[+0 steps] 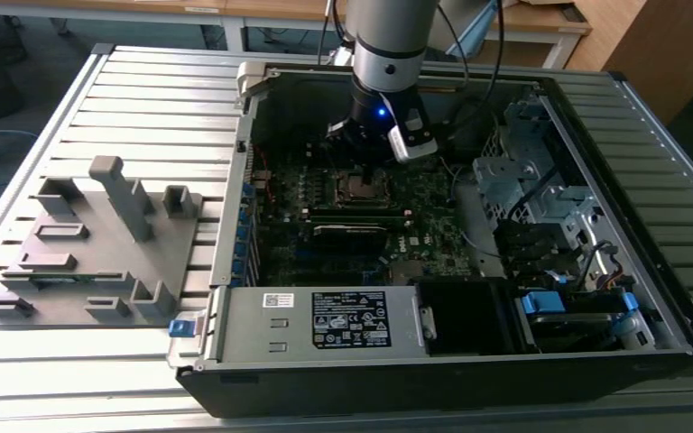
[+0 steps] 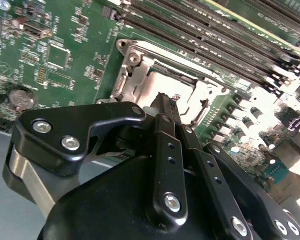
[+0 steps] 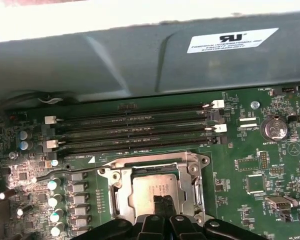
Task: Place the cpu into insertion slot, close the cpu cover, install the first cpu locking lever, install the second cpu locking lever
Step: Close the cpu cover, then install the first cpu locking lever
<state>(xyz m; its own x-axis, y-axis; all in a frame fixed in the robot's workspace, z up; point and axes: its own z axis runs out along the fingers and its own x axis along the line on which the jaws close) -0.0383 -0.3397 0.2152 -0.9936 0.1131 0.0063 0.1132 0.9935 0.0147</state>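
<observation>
So the black-fingered tool (image 2: 162, 102) is down inside the open black computer case (image 1: 443, 383). Its tips are pinched narrow with nothing I can see between them, right above the socket. The flat silver-grey square cpu (image 3: 155, 187) already sits in the dark square insertion slot (image 1: 361, 188). The thin silver metal cpu cover (image 3: 121, 192) lies flat around it, on the green circuit board (image 3: 240, 150).
</observation>
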